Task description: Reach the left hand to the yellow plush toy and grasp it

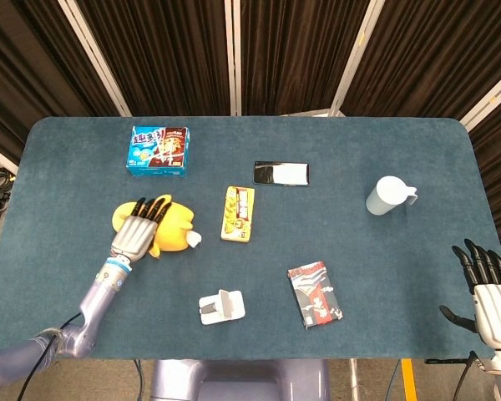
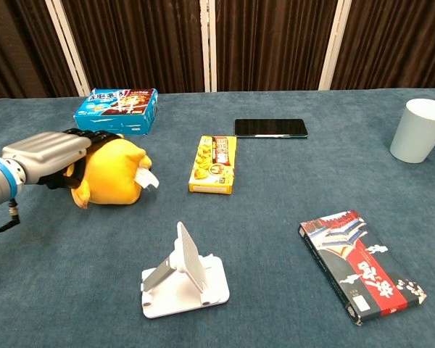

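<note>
Reach looks done, grasp prob. not closed yet. On the blue tabletop (image 1: 384, 150), toward 9 o'clock from centre, yellow plush toy (image 1: 177, 235) lying on its side w/ left hand (image 1: 139, 233) draped over its top. In head view, fingers (image 1: 155, 209) spread, dark tips fanned across the toy's back toward 12–1 o'clock, not seen curling under. Judged: contact made, wrap and squeeze left; can't tell for sure whether any real grip exists. Toy resting on the cloth, not lifted. Right hand (image 1: 488, 288) parked over the tabletop's right edge at 4–5 o'clock, fingers apart, holding nothing. Other stuff, big to small: blue snack box (image 1: 158, 150) at 12 o'clock of the toy, well apart; white cup (image 1: 389, 195) far over at 3 o'clock; red-and-black packet (image 1: 315, 294) at 5 o'clock; dark phone (image 1: 280, 173) near centre; yellow candy box (image 1: 238, 214) just to 3 o'clock of the toy, apart; white phone stand (image 1: 221, 307) at 6 o'clock. View diffs: chest view shows the side profile — palm lying flat over the toy's crown, toy's white tag (image 2: 146, 179) sticking out toward the candy box — but no right hand at all. Head view gives finger spread from above and the right hand, yet hides any thumb position under the palm.
</note>
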You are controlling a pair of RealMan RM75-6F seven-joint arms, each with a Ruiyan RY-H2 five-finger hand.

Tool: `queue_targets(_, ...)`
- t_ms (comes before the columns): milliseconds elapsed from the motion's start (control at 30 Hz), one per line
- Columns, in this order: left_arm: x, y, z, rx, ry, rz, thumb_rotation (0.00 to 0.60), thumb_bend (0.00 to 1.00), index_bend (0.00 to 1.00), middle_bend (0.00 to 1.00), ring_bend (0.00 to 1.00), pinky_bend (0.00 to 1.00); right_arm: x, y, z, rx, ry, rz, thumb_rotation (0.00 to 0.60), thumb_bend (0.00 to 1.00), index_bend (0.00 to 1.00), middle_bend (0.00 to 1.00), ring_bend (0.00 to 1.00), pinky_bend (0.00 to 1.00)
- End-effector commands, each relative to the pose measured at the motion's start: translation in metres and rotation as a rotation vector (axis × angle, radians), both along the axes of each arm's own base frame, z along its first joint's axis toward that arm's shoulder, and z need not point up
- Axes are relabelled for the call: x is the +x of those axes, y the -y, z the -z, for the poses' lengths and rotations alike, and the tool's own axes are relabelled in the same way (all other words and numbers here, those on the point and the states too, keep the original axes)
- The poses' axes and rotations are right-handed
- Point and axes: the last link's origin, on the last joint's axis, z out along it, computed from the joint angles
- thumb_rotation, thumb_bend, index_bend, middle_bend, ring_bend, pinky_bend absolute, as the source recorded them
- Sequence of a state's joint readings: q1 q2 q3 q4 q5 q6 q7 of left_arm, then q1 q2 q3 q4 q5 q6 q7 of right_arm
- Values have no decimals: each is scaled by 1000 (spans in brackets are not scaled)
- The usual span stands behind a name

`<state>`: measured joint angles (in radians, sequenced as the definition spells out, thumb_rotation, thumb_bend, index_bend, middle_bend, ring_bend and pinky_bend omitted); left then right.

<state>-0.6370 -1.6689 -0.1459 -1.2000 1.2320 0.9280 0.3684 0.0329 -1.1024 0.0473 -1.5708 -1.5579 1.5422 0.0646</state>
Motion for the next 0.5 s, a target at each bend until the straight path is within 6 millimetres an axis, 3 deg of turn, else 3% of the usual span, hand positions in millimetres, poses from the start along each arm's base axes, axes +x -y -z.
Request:
queue_targets(33,13,7,2,-5,-3,52,600,1000,0,0,0,0,0,0,0,-2,0,-1,600,157,0,0,0,0)
queue_targets(200,21,13,4,-6,-10,75,600,1000,0,0,0,0,0,-1,-2,-5,4,-2,600,157,0,0,0,0)
queue_targets(500,-4,6,-7,19,-60,-3,600,1000,0,0,0,0,1,-1,0,0,1,-2,600,157,0,0,0,0)
